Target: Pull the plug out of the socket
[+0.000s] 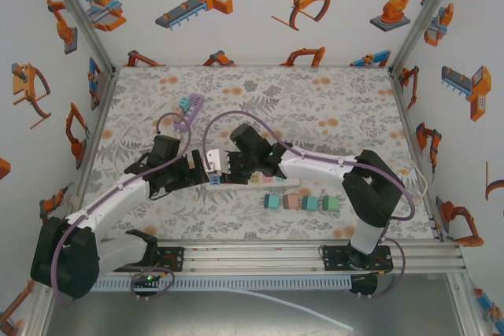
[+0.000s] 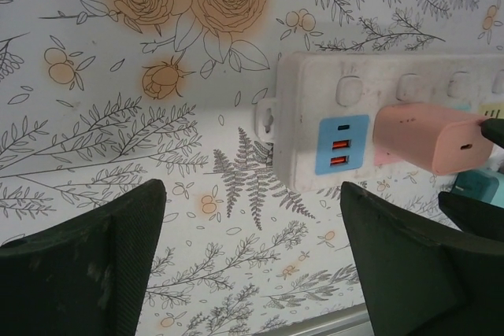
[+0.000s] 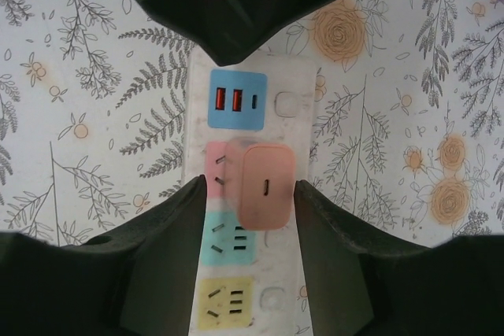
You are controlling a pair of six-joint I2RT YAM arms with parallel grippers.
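A white power strip [image 1: 272,184] lies mid-table, with a pink plug [image 3: 268,186] seated in its pink socket [image 3: 214,164] beside the blue USB panel [image 3: 237,99]. My right gripper [image 3: 252,185] hangs over the strip with its fingers on either side of the plug. The right finger [image 3: 331,234] is almost touching the plug, and a gap remains at the left finger. My left gripper [image 2: 252,190] stands open just off the strip's USB end [image 2: 315,116], with bare cloth between its fingers. The plug [image 2: 425,135] also shows from the side in the left wrist view.
A row of small pastel cubes [image 1: 302,202] sits in front of the strip. A purple and teal adapter [image 1: 189,106] with a cord lies at the back left. A white cable [image 1: 421,179] runs along the right wall. Teal and yellow sockets [image 3: 228,243] lie below the plug.
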